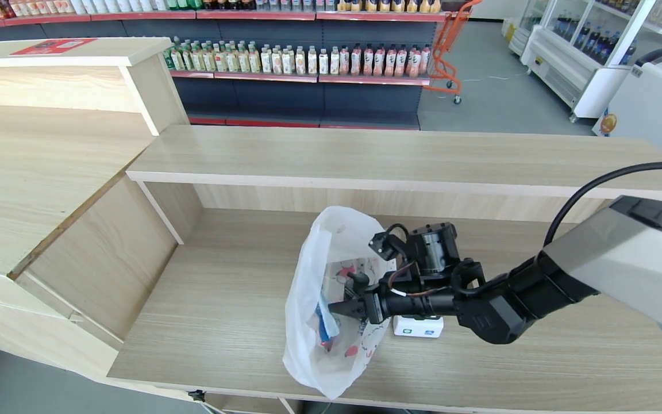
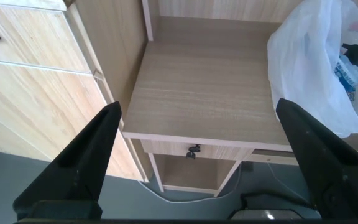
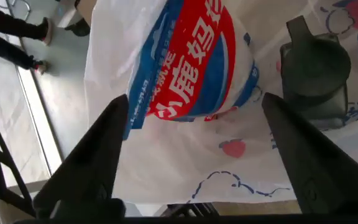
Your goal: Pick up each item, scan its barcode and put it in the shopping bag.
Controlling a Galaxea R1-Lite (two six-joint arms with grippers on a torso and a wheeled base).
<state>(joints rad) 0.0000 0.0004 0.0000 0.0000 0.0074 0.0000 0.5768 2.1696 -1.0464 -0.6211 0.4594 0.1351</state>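
Packet (image 3: 191,56), red and blue, stands on end inside the shopping bag (image 1: 302,339), right end effector (image 3: 194,104) spread near it.

wood counter (image 1: 365,155) | drink shelves (image 1: 308,63) | grey floor (image 1: 492,98) | glass-door fridge (image 1: 584,52) | orange cart (image 1: 449,52)

a small grocery shop: far across the grey floor run long shelves (image 1: 302,77) stocked with rows of bottled drinks (image 1: 308,60), an orange trolley (image 1: 449,52) stands at their right end, glass-fronted chillers (image 1: 584,52) (bottles inside) line the far right, and a pale wooden checkout counter (image 1: 365,155) sits near.
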